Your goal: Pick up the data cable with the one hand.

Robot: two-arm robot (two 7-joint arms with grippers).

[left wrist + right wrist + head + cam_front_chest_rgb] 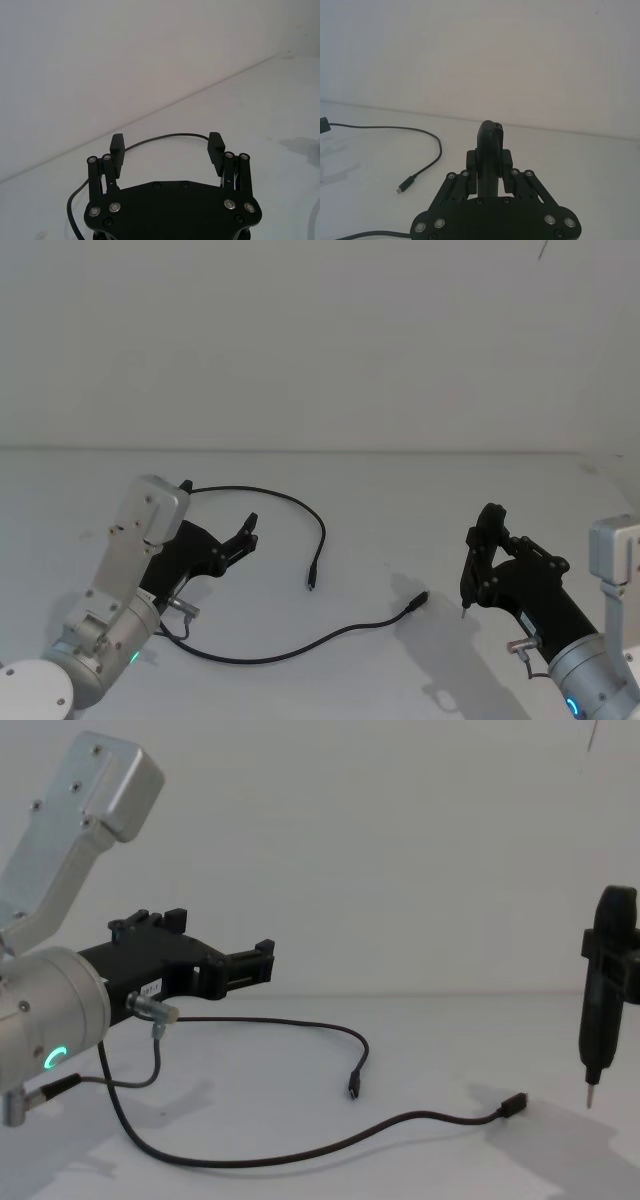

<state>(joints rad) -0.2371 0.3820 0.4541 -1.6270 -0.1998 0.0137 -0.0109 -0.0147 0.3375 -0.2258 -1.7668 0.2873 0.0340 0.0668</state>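
The data cable (312, 578) is laid loose on the white table (400, 490) in a wide loop. One plug is found near the table's middle and the other just to its right. Part of the cable is passed beneath the left gripper (167, 145), which is raised above the table with its jaws spread wide and nothing between them. The right gripper (490, 162) is seen well apart from the loop, clamped on a thick black screwdriver-like tool pointed tip down.
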